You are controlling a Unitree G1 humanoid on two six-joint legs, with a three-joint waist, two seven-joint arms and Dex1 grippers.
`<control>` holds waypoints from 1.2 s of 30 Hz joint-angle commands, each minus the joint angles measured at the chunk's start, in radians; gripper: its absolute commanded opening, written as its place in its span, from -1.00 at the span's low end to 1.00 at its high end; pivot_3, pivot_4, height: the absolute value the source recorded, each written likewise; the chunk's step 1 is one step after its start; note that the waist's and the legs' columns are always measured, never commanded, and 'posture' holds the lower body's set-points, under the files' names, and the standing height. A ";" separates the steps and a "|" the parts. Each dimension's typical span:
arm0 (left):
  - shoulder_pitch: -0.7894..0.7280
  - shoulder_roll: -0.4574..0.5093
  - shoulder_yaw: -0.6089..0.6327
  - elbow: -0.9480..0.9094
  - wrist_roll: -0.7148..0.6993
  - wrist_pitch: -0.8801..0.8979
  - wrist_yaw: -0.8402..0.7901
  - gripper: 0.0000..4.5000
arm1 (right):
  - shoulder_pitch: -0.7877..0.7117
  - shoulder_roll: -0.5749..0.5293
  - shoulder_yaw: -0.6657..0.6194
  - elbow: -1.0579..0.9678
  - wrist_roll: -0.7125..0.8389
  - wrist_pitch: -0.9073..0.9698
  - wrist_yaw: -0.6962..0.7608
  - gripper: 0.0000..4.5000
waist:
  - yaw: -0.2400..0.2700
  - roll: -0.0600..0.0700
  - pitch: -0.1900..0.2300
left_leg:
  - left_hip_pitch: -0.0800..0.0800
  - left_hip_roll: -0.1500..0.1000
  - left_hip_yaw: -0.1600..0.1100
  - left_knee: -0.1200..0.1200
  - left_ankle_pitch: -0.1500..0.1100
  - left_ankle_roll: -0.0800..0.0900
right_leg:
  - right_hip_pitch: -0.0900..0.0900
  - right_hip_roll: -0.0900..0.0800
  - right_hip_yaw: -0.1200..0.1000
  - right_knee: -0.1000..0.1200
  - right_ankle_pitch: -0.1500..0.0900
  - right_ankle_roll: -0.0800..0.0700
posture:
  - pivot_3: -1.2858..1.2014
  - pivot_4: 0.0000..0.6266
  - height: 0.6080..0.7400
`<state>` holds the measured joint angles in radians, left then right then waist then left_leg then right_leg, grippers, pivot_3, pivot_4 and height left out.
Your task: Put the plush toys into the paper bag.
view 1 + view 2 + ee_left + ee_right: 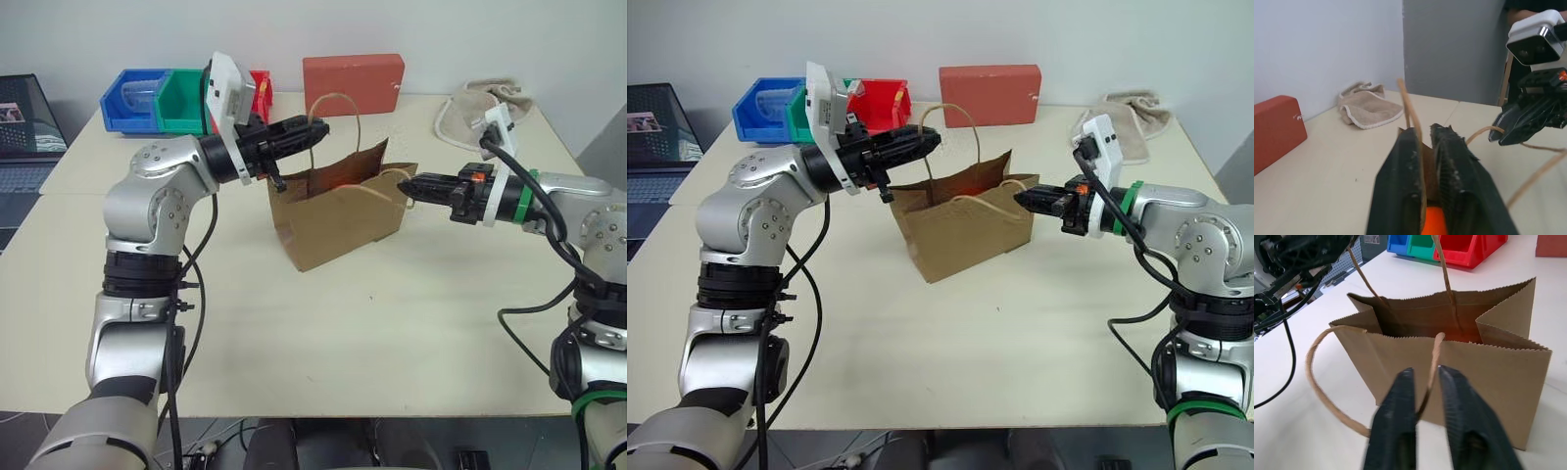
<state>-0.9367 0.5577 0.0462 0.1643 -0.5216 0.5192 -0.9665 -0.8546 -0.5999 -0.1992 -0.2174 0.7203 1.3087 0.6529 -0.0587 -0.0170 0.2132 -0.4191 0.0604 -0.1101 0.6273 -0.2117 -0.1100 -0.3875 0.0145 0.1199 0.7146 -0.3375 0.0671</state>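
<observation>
Left eye view: the table point(323, 343) carries the bag point(338, 217), upright and open at mid-table. Orange shows inside the bag, likely the carrot point(1462, 335); the egg toy cannot be seen. Behind the bag lie the red block point(353, 84), bins point(157, 100) and towel point(468, 110). The left gripper point(315, 129) pinches the bag's far handle; the right gripper point(404, 185) pinches its near handle.
</observation>
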 commanded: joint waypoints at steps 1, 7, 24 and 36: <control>-0.016 0.058 0.034 -0.009 0.012 -0.016 -0.032 -0.17 | -0.057 -0.044 -0.049 -0.013 0.031 -0.027 0.010 -0.11 | 0.000 0.000 0.000 | 0.000 0.000 0.000 0.000 0.000 0.000 | 0.000 0.000 0.000 0.000 0.000 0.000 | 0.03 -0.52 1.00; 0.023 0.145 0.052 0.016 0.036 -0.036 -0.068 0.68 | -0.076 -0.146 -0.089 -0.007 0.062 -0.073 0.073 0.88 | 0.000 0.000 0.000 | 0.000 0.000 0.000 -0.001 0.000 0.000 | 0.000 0.000 0.000 0.000 0.000 0.000 | 0.03 -0.52 1.00; 0.195 0.134 0.048 0.080 0.015 -0.041 -0.208 0.99 | 0.211 -0.222 -0.028 -0.336 0.220 -0.197 0.171 1.00 | 0.007 0.001 0.000 | 0.002 0.001 0.000 0.001 0.000 0.000 | 0.002 0.000 0.000 0.000 0.000 0.000 | 0.03 -0.52 1.00; 0.204 0.077 0.027 0.102 0.029 -0.065 -0.230 0.99 | 0.208 -0.279 -0.050 -0.348 0.282 -0.212 0.176 1.00 | 0.004 0.001 0.000 | 0.000 0.001 0.000 0.000 0.000 0.000 | 0.001 0.000 0.000 -0.001 0.000 0.000 | 0.03 -0.52 1.00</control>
<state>-0.7351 0.6323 0.0645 0.3091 -0.4777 0.4530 -1.1897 -0.6350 -0.8602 -0.2138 -0.5450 0.9707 1.1191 0.8228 -0.0550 -0.0165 0.2134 -0.4187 0.0611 -0.1101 0.6270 -0.2118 -0.1098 -0.3867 0.0147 0.1196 0.7138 -0.3376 0.0669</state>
